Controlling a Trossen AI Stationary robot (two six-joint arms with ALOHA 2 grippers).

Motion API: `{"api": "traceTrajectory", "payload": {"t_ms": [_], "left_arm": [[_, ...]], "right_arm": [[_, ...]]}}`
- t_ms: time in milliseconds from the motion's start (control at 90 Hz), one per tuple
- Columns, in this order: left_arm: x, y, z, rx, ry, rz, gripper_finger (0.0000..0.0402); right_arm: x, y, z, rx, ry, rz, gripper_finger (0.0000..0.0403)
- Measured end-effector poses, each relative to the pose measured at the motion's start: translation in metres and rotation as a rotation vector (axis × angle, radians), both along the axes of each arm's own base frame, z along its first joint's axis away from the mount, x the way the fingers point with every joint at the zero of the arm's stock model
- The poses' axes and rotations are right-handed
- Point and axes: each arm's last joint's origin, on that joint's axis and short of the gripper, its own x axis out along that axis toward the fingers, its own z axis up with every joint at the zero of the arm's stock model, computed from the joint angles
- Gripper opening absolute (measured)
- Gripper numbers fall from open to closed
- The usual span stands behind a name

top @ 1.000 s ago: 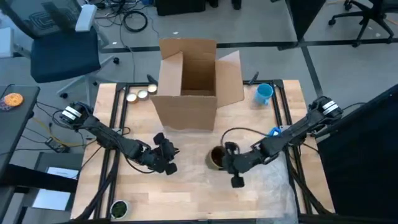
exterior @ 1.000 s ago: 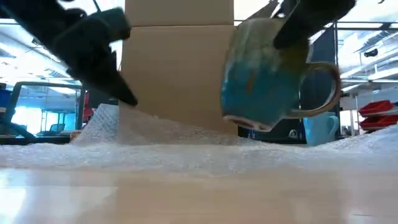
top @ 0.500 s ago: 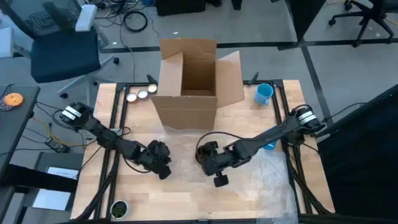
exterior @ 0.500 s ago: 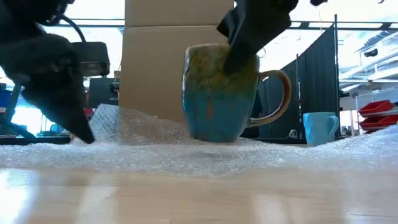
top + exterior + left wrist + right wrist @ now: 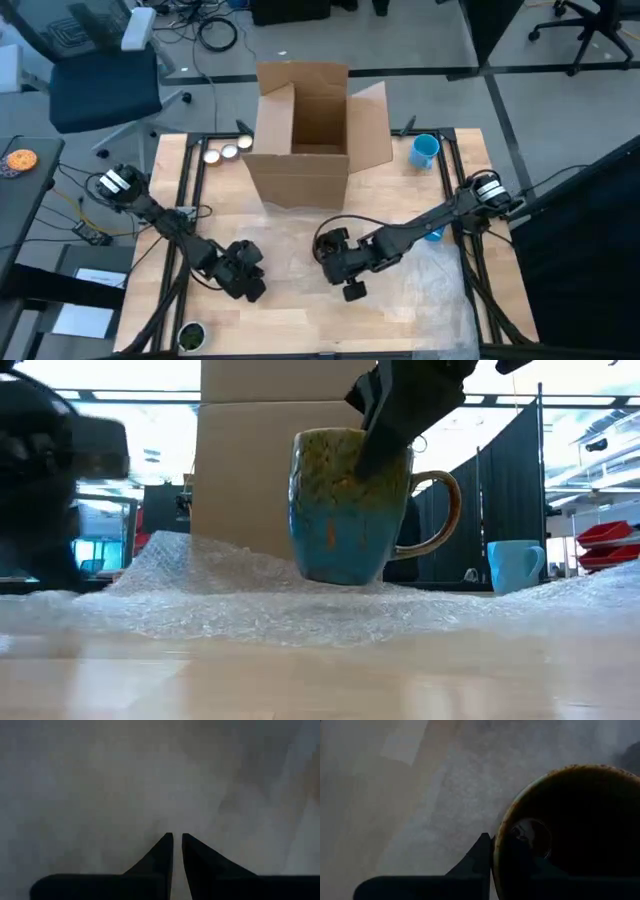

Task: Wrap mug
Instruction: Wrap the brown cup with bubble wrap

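Right gripper (image 5: 331,247) is clamped on the mug (image 5: 352,506) rim: in the right wrist view one finger (image 5: 481,851) sits outside the wall, the other goes inside the cup. Mug is upright, blue-green glaze with a mottled yellow-brown top band, handle (image 5: 441,512) facing away from the left arm. It sits on the bubble wrap (image 5: 230,595), directly in front of the cardboard box (image 5: 304,128); can't tell whether the base is fully down or a hair off the wrap.

Left gripper (image 5: 243,283) is low over the table (image 5: 290,320), in front of the box and off toward the left arm's side, apart from the mug. Its fingers (image 5: 162,851) are nearly together with only a thin slit between them, nothing in them. Left wrist view shows just wrap or table surface under the tips, can't tell which.

Bubble wrap spreads in front of the box and toward the right arm's side of the table, bunched up in a ridge near the box.

Box is open at the top, flaps up. A light blue cup (image 5: 425,151) stands beside the box on the right arm's side. Three small round things (image 5: 221,153) lie beside the box on the left arm's side.
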Motion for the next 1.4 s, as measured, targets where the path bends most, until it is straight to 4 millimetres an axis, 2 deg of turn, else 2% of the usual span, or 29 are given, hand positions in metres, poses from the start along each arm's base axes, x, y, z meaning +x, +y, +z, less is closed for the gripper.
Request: {"api": "traceTrajectory", "payload": {"t_ms": [167, 300, 411, 522, 722, 844, 1044, 1156, 1233, 1356, 1400], "left_arm": [[0.002, 0.009, 0.001, 0.170, -0.081, 0.080, 0.0026], [-0.005, 0.015, -0.013, 0.206, -0.034, 0.100, 0.0026], [-0.014, 0.016, -0.029, 0.115, 0.052, 0.138, 0.0026], [-0.018, 0.008, -0.034, 0.024, 0.062, 0.170, 0.0026], [-0.016, -0.015, -0.022, -0.106, 0.074, 0.119, 0.0026], [-0.013, -0.019, -0.014, -0.071, 0.093, 0.098, 0.0026], [-0.001, -0.016, 0.003, 0.109, 0.024, 0.118, 0.0026], [0.007, -0.015, 0.018, 0.259, -0.072, 0.143, 0.0026], [0.016, -0.013, 0.033, 0.433, -0.153, 0.163, 0.0026], [0.033, -0.011, 0.067, 0.791, -0.246, 0.178, 0.0026], [0.040, -0.012, 0.081, 0.922, -0.248, 0.189, 0.0026]], "right_arm": [[0.001, 0.000, 0.000, -0.004, -0.009, -0.004, 0.0004], [0.000, -0.003, -0.001, -0.036, 0.004, -0.023, 0.0004], [0.000, -0.008, -0.002, -0.049, 0.023, -0.037, 0.0004], [0.001, -0.011, -0.002, -0.056, 0.021, -0.042, 0.0004], [0.001, -0.008, -0.002, 0.004, 0.029, -0.007, 0.0004], [0.004, 0.001, 0.002, 0.060, -0.023, 0.026, 0.0004], [0.000, 0.018, 0.004, 0.079, -0.062, 0.073, 0.0004], [-0.001, 0.020, 0.003, 0.080, -0.058, 0.056, 0.0004], [0.002, 0.021, -0.003, 0.072, -0.056, 0.052, 0.0004], [0.008, 0.018, -0.020, 0.036, -0.005, 0.073, 0.0004], [0.009, 0.016, -0.020, 0.029, -0.004, 0.064, 0.0004]]}}
